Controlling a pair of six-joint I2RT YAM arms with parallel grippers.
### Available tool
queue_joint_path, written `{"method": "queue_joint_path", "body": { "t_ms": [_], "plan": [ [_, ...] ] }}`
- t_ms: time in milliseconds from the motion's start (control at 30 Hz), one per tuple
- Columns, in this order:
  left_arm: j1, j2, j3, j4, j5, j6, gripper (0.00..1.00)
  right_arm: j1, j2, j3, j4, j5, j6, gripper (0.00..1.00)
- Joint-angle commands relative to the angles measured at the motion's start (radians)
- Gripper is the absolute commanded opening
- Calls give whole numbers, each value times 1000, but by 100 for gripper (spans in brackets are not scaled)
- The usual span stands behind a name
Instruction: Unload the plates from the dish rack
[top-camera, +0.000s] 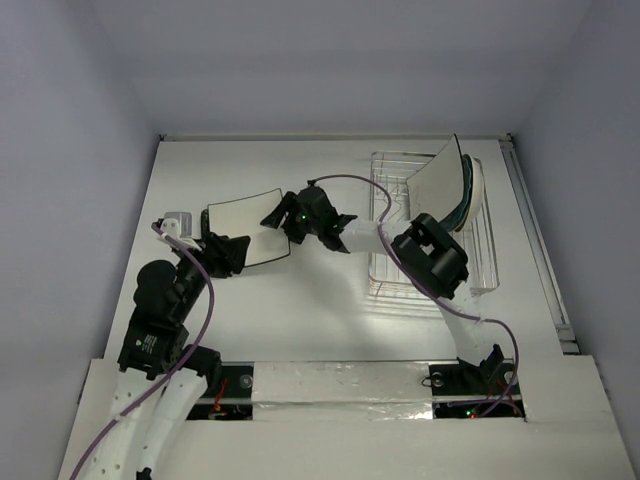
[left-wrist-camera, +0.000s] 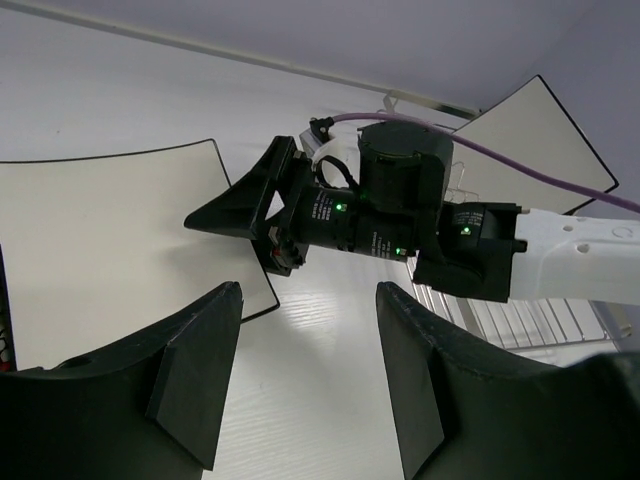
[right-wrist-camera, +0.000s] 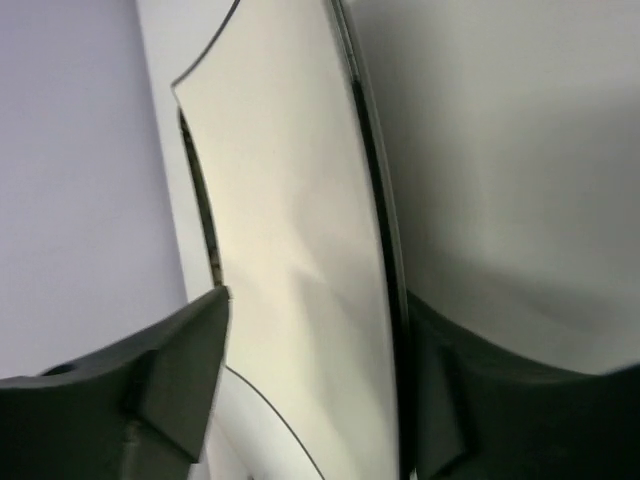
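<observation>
Right claw (top-camera: 272, 216): pressed onto the edge of a square cream plate (top-camera: 245, 226) with a dark rim. In the left wrist view one finger lies across the plate's face. In the right wrist view the plate runs edge-on between the two fingers, its rim against the right-hand one. The plate is set down, lying at the left of the white surface (top-camera: 300, 320).

Left claw (left-wrist-camera: 310, 300): fingers spread wide, gripping nothing. The plate lies just ahead and to this claw's left, its lower corner beside the left finger; contact cannot be told.

Dish rack (top-camera: 480, 262): behind the right claw, along its arm. A second cream plate (top-camera: 440, 178) stands upright in the rack, with a teal plate (top-camera: 466, 200) just behind it and a pale rim beyond that.
</observation>
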Motion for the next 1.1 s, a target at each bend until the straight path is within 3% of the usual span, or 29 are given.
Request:
{"method": "queue_joint_path", "body": {
  "t_ms": [0,200,533,633,800,900,933,1000,1067],
  "plan": [
    [6,-13,13,53,14,-7,53,11,-87,111,-89,22,-76,72],
    [6,-18,11,57,15,-7,53,11,-107,132,-256,97,-161,87],
    [6,-27,11,55,20,-9,54,11,-96,215,-523,220,-325,94],
    [6,-31,11,57,20,-9,54,11,-151,195,-566,287,-365,96],
    [6,-39,8,57,24,-9,55,11,-386,111,-638,474,-472,95],
    [6,-39,7,55,26,-7,54,-25,-519,53,-692,562,-550,71],
    [6,-39,7,55,26,-7,53,-43,-617,1,-712,569,-569,33],
    [6,-42,5,57,24,-9,46,-130,-716,-47,-738,563,-604,0],
    [6,-44,4,55,21,-9,40,-204,-858,-127,-756,536,-644,0]
  ]
}}
